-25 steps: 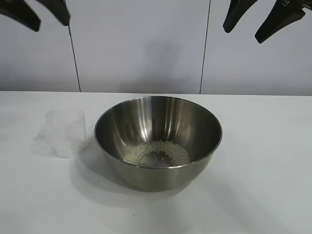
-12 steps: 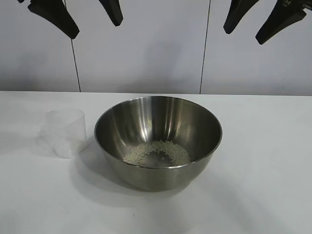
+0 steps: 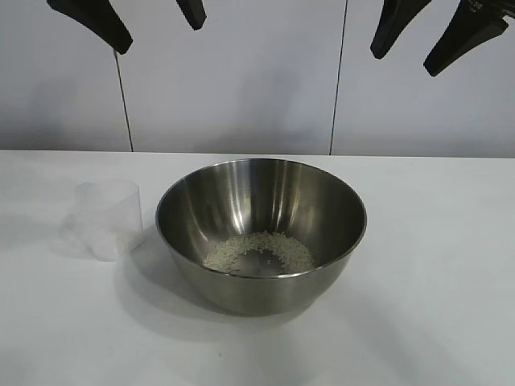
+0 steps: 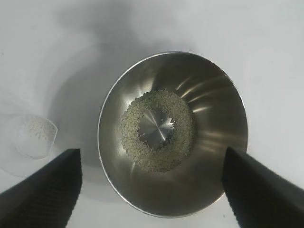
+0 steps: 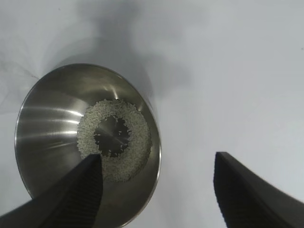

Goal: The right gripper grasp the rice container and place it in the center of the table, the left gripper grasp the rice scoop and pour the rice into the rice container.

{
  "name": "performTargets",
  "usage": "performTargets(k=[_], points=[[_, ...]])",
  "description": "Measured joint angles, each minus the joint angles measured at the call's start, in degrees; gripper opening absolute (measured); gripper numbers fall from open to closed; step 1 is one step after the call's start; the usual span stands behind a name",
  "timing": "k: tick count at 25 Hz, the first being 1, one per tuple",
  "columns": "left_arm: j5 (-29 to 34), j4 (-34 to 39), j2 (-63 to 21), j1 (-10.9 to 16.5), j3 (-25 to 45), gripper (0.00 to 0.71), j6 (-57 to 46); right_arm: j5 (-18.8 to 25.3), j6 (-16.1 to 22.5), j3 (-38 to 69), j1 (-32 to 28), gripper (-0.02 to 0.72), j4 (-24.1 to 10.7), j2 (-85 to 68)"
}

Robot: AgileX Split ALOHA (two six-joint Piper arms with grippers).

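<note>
The rice container (image 3: pixel 261 233), a big steel bowl, stands mid-table (image 3: pixel 434 305) with the rice (image 3: pixel 259 251) in a ring around its bare bottom. Just left of it, upright and apart from it, stands the clear rice scoop (image 3: pixel 109 217). High above both, the left gripper (image 3: pixel 159 39) hangs open and empty. The right gripper (image 3: pixel 405 64) hangs open and empty at the upper right. The left wrist view looks down between the left gripper (image 4: pixel 149 152) fingers onto the bowl (image 4: pixel 213 104), the rice (image 4: pixel 180 142) and the scoop (image 4: pixel 35 137), which holds a few grains. The right gripper (image 5: pixel 157 156) straddles the bowl's (image 5: pixel 47 118) rim from high up.
A pale panelled wall (image 3: pixel 233 80) rises behind the white table. Nothing else stands on the tabletop around the bowl and the scoop.
The left gripper has swung from the upper left corner toward the middle and spread its fingers wider. The right gripper, the bowl and the scoop have stayed put.
</note>
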Motion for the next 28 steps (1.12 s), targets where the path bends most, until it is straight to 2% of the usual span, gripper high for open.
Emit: performTargets(k=[6,14,22,28], points=[[-0.43,0.00,0.00,0.00,0.00,0.587,0.00,-0.16,0.00,0.00,0.00,0.463,0.00,0.00],[-0.50,0.00,0.00,0.00,0.31,0.587,0.00,-3.79,0.00,0.00,0.00,0.463,0.00,0.00],[0.28,-0.07,0.07,0.00,0.82,0.587,0.00,-0.39,0.23,0.00,0.00,0.463,0.83,0.00],[2.42,-0.64,0.07,0.00,0.89,0.587,0.00,-2.49,0.23,0.00,0.00,0.463,0.90,0.00]])
